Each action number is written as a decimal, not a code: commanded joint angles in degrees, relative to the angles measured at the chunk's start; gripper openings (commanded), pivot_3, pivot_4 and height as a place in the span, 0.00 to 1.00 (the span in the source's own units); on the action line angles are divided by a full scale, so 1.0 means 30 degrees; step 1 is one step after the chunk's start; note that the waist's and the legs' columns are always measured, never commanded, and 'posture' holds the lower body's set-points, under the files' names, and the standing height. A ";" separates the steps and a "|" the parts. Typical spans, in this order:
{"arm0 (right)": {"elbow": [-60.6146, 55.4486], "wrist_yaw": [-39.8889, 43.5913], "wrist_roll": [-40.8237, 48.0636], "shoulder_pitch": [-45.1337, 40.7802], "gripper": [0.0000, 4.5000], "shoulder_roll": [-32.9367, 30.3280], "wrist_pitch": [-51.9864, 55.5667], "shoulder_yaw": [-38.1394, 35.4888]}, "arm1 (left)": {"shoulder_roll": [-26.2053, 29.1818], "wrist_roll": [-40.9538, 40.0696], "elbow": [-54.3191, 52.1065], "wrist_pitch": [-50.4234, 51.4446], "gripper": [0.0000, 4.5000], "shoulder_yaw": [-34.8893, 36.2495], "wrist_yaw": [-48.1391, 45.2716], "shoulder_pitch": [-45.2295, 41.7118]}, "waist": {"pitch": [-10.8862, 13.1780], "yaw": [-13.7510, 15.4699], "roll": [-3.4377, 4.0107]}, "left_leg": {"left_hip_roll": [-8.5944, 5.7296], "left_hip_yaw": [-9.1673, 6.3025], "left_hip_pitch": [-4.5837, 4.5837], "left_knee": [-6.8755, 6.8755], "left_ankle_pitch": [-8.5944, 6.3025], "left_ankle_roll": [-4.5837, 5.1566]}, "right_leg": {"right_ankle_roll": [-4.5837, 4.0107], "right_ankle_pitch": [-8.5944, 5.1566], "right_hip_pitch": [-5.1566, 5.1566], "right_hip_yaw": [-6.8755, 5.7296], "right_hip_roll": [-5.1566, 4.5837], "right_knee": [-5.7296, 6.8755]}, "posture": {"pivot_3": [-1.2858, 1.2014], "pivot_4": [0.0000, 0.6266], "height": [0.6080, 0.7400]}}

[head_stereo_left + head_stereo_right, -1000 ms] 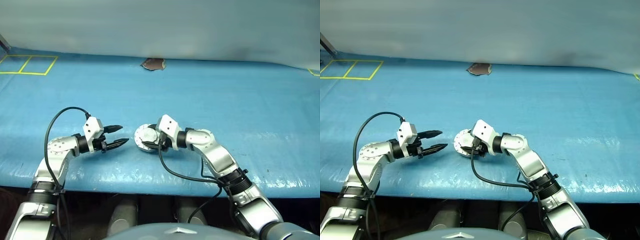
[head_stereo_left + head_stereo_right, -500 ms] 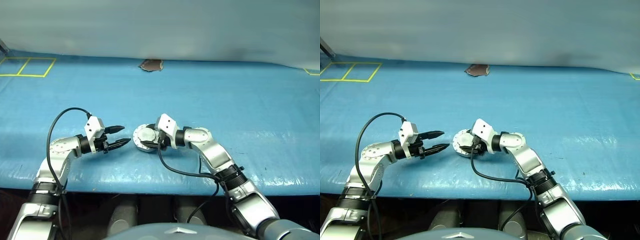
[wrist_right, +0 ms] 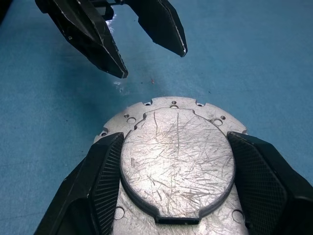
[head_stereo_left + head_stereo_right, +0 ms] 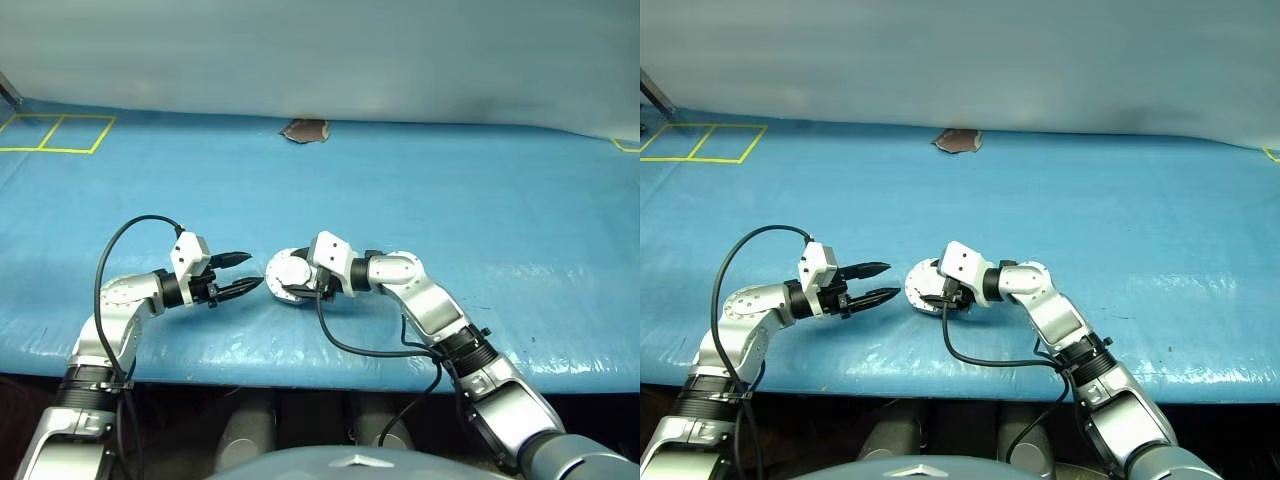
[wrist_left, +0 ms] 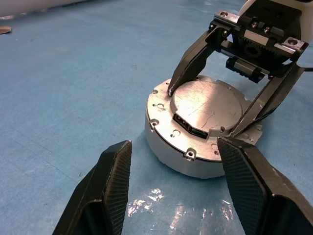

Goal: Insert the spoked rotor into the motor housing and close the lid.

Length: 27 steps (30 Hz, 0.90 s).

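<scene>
Here, your right hand (image 4: 285, 287) straddles the lid (image 3: 177, 161) on the motor housing (image 5: 168, 147), fingers (image 5: 191, 63) touching its raised edge; whether they clamp it, you cannot tell. Seat the lid flush and square before letting go. Your left hand (image 4: 243, 273) waits just beside, fingers apart, empty. The blue bench (image 4: 450, 200) stretches beyond.

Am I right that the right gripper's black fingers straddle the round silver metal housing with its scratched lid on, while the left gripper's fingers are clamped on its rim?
Not quite. The right gripper does straddle the round silver metal housing, lid on, but the left gripper is open and short of it, touching nothing. The left wrist view shows bare blue sheet between its fingers and the housing.
</scene>
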 commanded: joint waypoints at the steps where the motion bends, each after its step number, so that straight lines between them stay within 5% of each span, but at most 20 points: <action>1: 0.0750 -0.0364 -0.0841 -0.0029 0.67 -0.0258 0.0624 0.0078 | -0.0079 -0.0279 -0.0804 0.0005 0.67 0.0252 0.0009 -0.0046 | 0.0001 -0.0005 0.0000 | 0.0000 0.0000 -0.0004 -0.0002 0.0000 0.0000 | -0.0001 0.0000 -0.0004 0.0000 0.0000 0.0000 | 0.52 0.24 1.00; 5: 0.0645 -0.0236 0.1062 -0.0365 0.67 0.0408 0.2512 -0.1293 | -0.0206 -0.0250 -0.0819 -0.0020 0.67 0.0212 0.0095 -0.0054 | 0.0003 0.0001 -0.0001 | 0.0000 -0.0004 -0.0023 -0.0001 0.0000 0.0000 | -0.0001 0.0000 -0.0014 -0.0002 0.0000 0.0001 | 0.52 0.24 1.00; 17: 0.1059 -0.0615 0.0017 0.0225 0.67 0.0083 0.2245 -0.0607 | -0.1045 -0.0513 -0.0853 0.3122 0.67 -0.0038 0.1623 -0.0910 | 0.0003 0.0020 -0.0002 | -0.0006 -0.0007 -0.0049 0.0010 0.0001 0.0001 | 0.0005 0.0003 -0.0031 -0.0006 0.0000 0.0001 | 0.52 0.24 1.00; 20: 0.0938 -0.0741 0.0065 0.0265 0.67 0.0176 0.2271 -0.0611 | -0.1587 -0.0717 -0.0838 0.3837 0.53 -0.0065 0.1833 -0.1437 | 0.0002 0.0017 -0.0002 | -0.0006 -0.0011 -0.0048 0.0021 0.0004 0.0003 | 0.0015 0.0008 -0.0020 -0.0012 0.0000 0.0004 | 0.52 0.24 1.00; 27: 0.0815 -0.1264 0.0024 0.0421 0.67 0.0303 0.2174 -0.0737 | -0.1803 -0.0426 -0.0567 0.3478 0.02 -0.0533 0.1203 -0.1882 | 0.0002 0.0003 -0.0002 | -0.0006 -0.0004 -0.0051 0.0008 0.0005 0.0003 | 0.0015 0.0008 -0.0029 -0.0009 0.0000 0.0002 | 0.52 0.24 1.00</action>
